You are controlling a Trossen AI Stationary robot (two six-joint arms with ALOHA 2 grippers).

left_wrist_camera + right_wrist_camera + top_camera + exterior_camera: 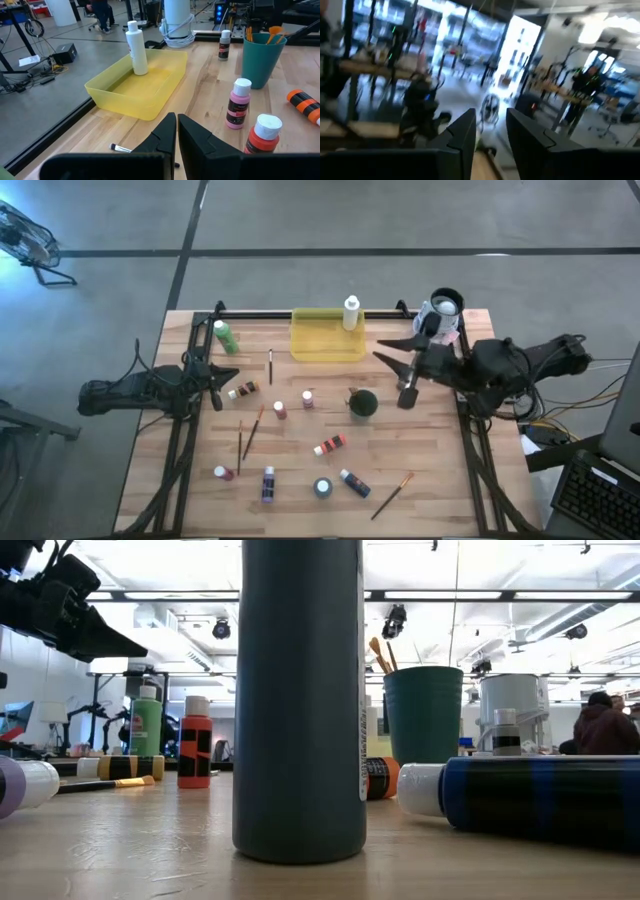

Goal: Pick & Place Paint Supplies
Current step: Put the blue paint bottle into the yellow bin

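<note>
The light wooden plank worktop (430, 480) is standing on a grey concrete floor crossed by dark lines; beyond it a bright workshop with ceiling lights, benches and a seated person in a dark red top (603, 726) is showing.

The translucent yellow rectangular tray (327, 340) is sitting at the worktop's far edge, and a white capped bottle (351, 313) is standing upright inside its right end. To the tray's left a green bottle (225, 337) is standing upright. Just below the tray's left end a thin paintbrush (270, 367) is lying with its long axis running toward and away from the tray. Nearer the front, a red-and-black bottle (330, 445) is lying on its side, angled up to the right, and a blue bottle (354, 482) is lying diagonally too. Small white-capped bottles (307, 399) are standing upright below the tray. The dark green round cup (363, 403), holding brushes, is standing below the tray's right end.

The left gripper (216, 385) is hovering left of the tray, its fingers (165, 140) clenched together on nothing. The right gripper (393, 352) is hanging just right of the tray, its fingers (465, 132) parted and empty.
</note>
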